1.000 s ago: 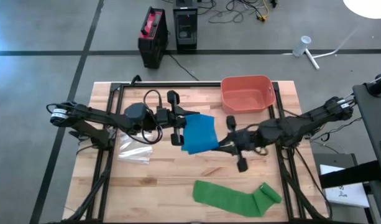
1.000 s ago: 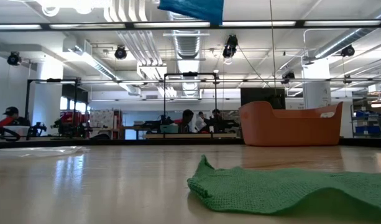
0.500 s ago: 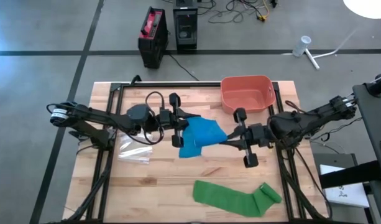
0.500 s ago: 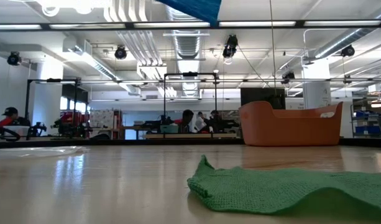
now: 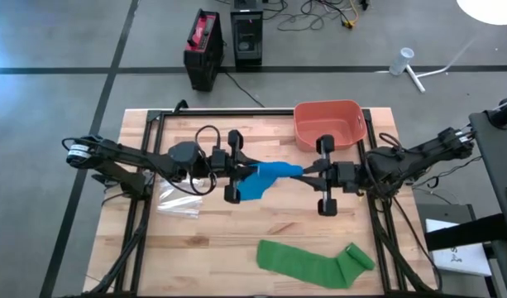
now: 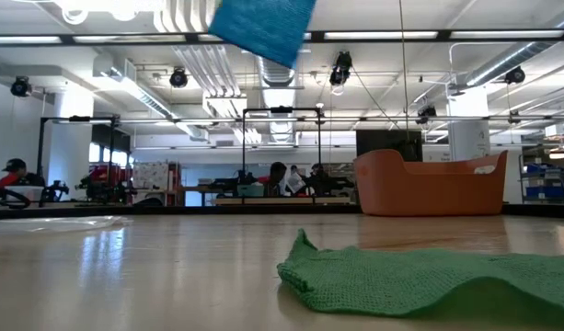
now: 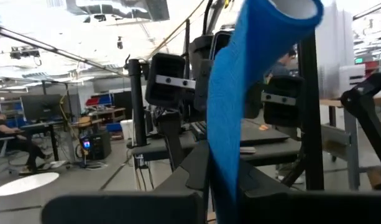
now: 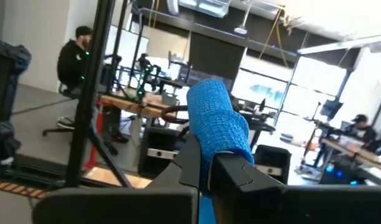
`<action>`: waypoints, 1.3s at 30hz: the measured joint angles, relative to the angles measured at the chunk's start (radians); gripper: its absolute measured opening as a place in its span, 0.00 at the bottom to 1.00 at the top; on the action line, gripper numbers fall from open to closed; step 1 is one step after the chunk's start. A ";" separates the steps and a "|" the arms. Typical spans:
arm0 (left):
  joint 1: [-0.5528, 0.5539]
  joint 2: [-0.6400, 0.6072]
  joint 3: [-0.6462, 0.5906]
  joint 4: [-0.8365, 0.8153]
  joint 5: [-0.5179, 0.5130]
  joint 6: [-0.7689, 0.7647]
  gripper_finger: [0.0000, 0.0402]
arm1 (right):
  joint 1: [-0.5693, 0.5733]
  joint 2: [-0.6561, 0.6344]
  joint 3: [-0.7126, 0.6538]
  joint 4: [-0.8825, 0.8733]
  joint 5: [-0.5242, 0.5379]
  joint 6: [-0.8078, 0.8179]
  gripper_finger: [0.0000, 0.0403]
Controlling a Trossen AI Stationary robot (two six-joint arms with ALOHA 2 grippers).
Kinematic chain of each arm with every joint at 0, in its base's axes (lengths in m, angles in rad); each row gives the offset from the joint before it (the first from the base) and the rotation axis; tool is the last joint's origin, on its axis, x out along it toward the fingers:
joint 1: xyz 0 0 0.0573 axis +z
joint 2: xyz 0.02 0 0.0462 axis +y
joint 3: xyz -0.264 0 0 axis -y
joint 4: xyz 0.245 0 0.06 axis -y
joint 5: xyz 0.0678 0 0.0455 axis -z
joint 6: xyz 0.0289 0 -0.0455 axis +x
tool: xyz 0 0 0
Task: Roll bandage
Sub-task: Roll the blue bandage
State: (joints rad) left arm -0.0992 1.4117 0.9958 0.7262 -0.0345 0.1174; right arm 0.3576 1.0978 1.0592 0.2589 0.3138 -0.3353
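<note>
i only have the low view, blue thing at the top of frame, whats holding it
Observer: both grippers. In the high view the left gripper and right gripper each pinch one end of the blue bandage, held up above the table.
Operator: is it rolled at all
Observer: partly. The right wrist view shows a rolled end clamped between the right gripper's shut fingers.
Operator: and the left end
Observer: in the left wrist view it hangs as a flat strip running down between the left gripper's shut fingers.
</note>
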 joint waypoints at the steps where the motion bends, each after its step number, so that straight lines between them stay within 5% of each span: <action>1: -0.003 0.000 0.000 -0.005 0.000 0.000 0.04 | 0.000 0.002 0.000 0.003 0.008 -0.011 0.02; 14: -0.011 -0.010 0.000 -0.047 0.051 -0.020 0.40 | -0.005 0.019 0.000 -0.018 0.107 -0.197 0.02; 21: -0.011 -0.111 -0.001 -0.251 0.047 0.006 0.53 | 0.013 -0.023 0.000 -0.169 0.103 -0.203 0.02; 30: -0.012 -0.110 -0.001 -0.247 0.050 -0.031 0.49 | 0.017 -0.097 0.000 -0.325 -0.095 -0.197 0.02; 39: -0.012 -0.058 -0.001 -0.116 0.124 -0.229 0.38 | 0.016 -0.107 0.000 -0.331 -0.105 -0.305 0.02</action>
State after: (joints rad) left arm -0.1108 1.3535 0.9947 0.6106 0.0895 -0.1120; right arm 0.3733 0.9904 1.0595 -0.0725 0.2092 -0.6406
